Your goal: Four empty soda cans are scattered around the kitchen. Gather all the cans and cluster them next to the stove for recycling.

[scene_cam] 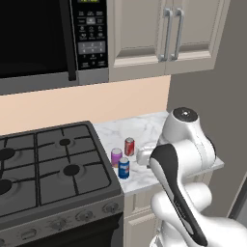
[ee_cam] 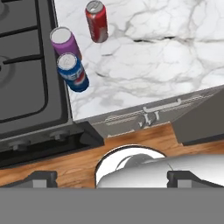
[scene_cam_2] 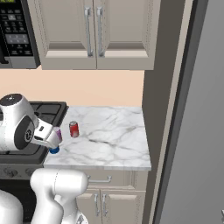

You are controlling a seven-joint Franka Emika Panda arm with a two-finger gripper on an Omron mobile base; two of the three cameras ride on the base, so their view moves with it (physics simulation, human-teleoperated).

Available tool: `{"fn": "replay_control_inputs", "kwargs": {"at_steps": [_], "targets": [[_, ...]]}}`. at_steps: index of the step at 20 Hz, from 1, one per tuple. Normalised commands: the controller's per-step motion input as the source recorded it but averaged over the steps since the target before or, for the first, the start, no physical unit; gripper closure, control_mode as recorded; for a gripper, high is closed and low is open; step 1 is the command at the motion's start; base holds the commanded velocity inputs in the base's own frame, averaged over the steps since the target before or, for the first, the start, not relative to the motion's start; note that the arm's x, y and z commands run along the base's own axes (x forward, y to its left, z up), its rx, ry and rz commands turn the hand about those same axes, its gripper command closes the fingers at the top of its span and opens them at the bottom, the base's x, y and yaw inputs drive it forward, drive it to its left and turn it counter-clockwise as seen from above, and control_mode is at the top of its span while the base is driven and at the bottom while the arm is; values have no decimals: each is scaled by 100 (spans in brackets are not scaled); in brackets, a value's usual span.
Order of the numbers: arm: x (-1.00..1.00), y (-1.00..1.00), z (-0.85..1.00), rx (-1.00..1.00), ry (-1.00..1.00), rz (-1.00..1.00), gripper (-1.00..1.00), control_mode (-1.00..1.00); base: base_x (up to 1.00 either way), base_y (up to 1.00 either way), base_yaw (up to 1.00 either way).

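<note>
Three cans stand upright on the marble tabletop (ee_cam: 166, 52) just beside the stove (ee_cam: 26, 78): red can (ee_cam: 96, 21), purple can (ee_cam: 64, 41), blue can (ee_cam: 71, 71). The gripper (ee_cam: 111, 177) hangs open, holding nothing, well clear.

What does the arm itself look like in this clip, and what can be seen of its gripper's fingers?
The arm is glossy white with rounded, bulbous link shells, a dark grey disc capping one joint and a black band running down a lower link. No cables are visible. The gripper shows two small, dark, blocky fingertips in the hand view.
</note>
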Motion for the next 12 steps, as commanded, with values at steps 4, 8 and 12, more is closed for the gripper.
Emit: {"fn": "replay_control_inputs", "kwargs": {"at_steps": [4,8,12], "targets": [[0,0,0,0,0,0,-100,-100,0,0,0],[0,0,0,0,0,0,-100,-100,0,0,0],[0,0,0,0,0,0,-100,100,0,0,0]]}}
